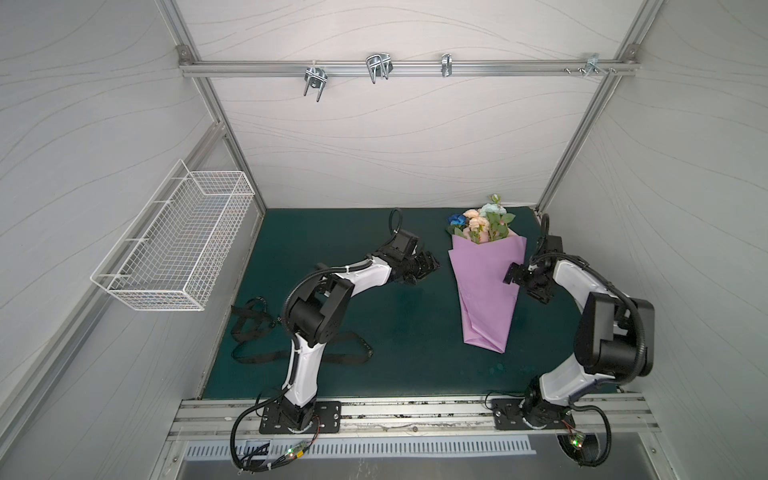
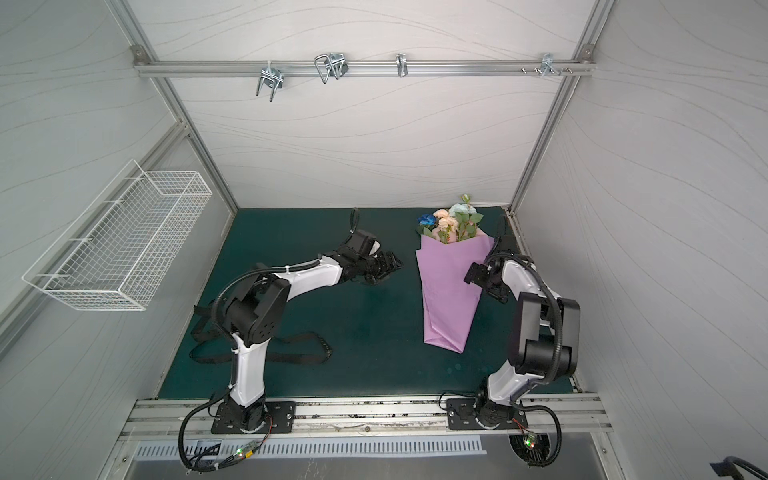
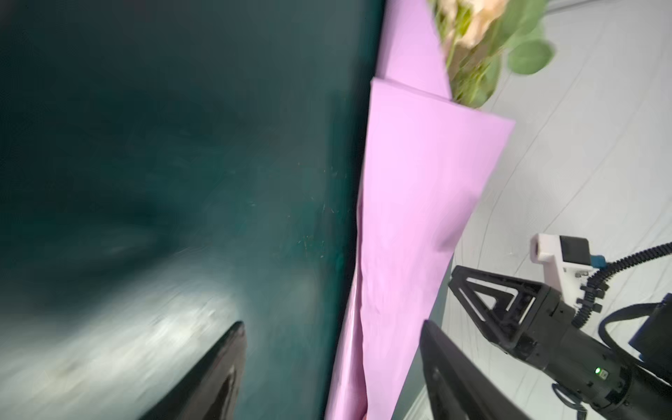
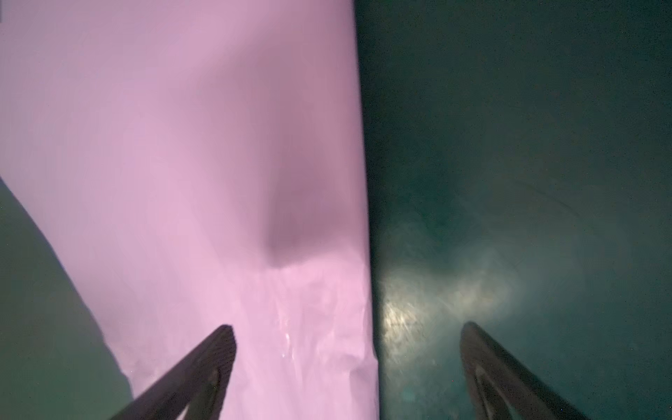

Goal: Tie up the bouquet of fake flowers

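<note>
right gripper (image 4: 347, 325) over paper (image 4: 182, 145) edge (jaws apart) | left gripper (image 3: 332, 323) near paper

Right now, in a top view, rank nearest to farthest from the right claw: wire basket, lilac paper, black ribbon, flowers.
1. lilac paper, at the right claw
2. flowers, farther back
3. black ribbon, left mat
4. wire basket, left wall

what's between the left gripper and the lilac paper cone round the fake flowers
Only a bare strip of dark green mat separates the left gripper from the lilac paper cone, in both top views.
</note>
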